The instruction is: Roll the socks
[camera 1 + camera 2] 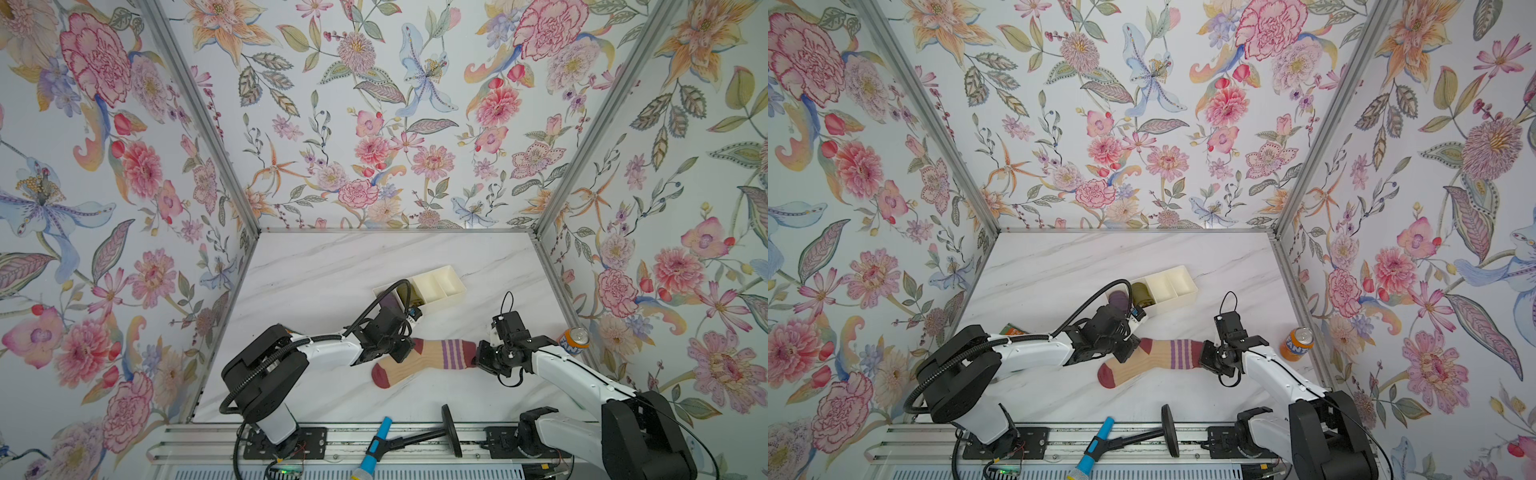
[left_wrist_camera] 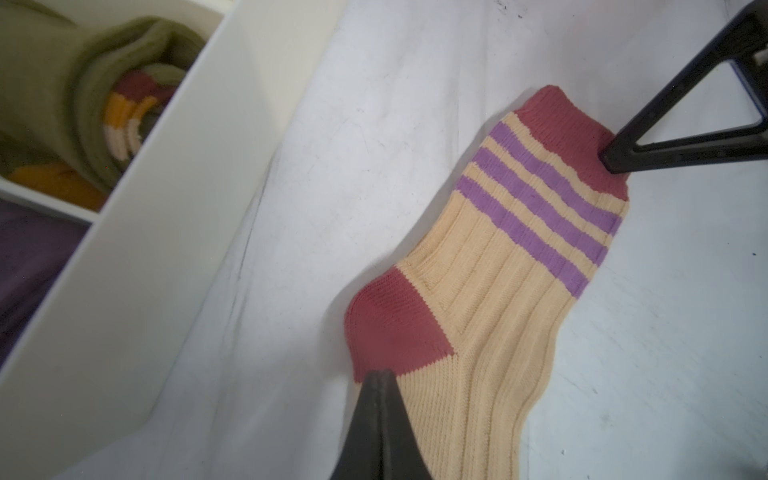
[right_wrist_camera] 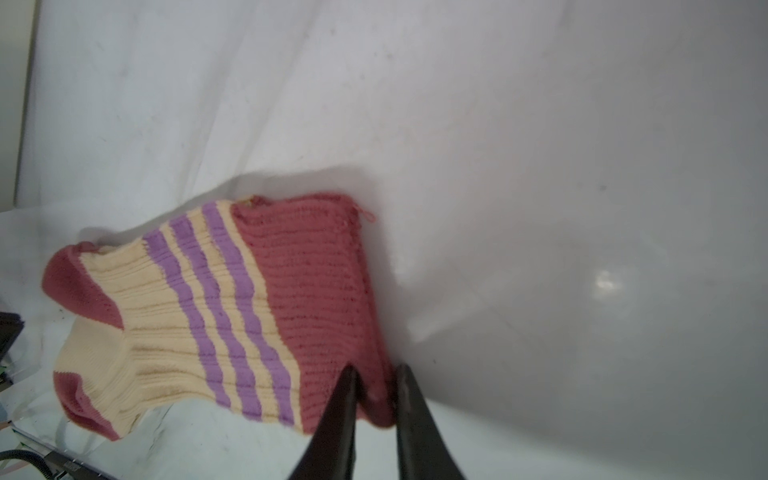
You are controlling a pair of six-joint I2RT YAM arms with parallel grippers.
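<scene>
Right gripper (image 3: 376, 370), jaws narrow, pinches one corner of the maroon cuff of the peach-tan ribbed socks (image 1: 419, 359) with purple stripes, which lie flat on the white marble table (image 1: 332, 266). Left gripper (image 2: 380, 374), closed, touches the maroon heel. So small a bite may slip, or catch only one layer, skewing the roll.

Both top views high overhead, looking down on the table (image 1: 332, 266), both wrist views close above the socks (image 2: 498, 291)
</scene>
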